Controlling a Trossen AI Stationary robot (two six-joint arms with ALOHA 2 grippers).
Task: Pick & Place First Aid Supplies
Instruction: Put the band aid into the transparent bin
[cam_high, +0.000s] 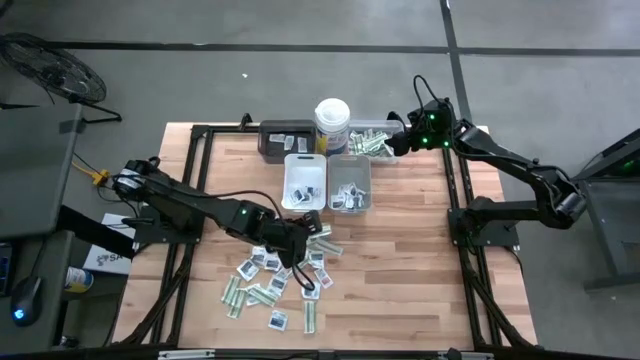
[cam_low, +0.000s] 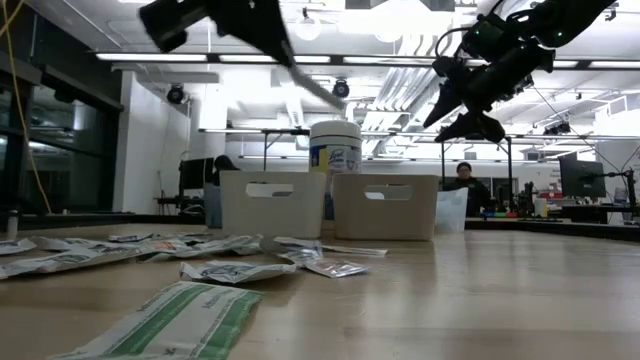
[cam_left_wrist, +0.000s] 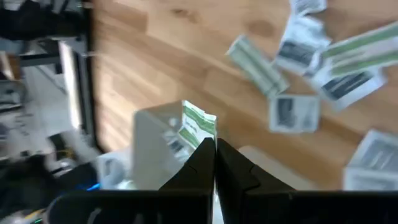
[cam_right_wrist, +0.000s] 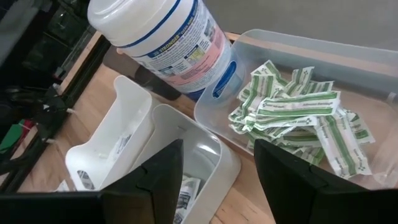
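I take the white canister (cam_high: 332, 122) at the back of the table as my landmark; in front of it stand two white bins, one (cam_high: 305, 182) just ahead of it and one (cam_high: 349, 183) beside that; a clear tray (cam_high: 375, 145) of green-and-white strips (cam_right_wrist: 298, 115) sits at its right, a dark tray (cam_high: 284, 138) at its left. My left gripper (cam_left_wrist: 214, 149) is clamped on one green-and-white strip (cam_left_wrist: 198, 124), held by its lower end so the rest stands free above the fingertips; it hangs over the wood well in front of the canister, at the back edge of the scattered packets (cam_high: 272, 285); I judge the pinch at the end is meant to let the strip drop cleanly. My right gripper (cam_right_wrist: 217, 165) hovers with jaws part open and nothing between them, just right of the canister, above the clear tray; it appears parked there, clear of the left arm's path. Most packets lie unsorted farthest from the canister, so much sorting remains.
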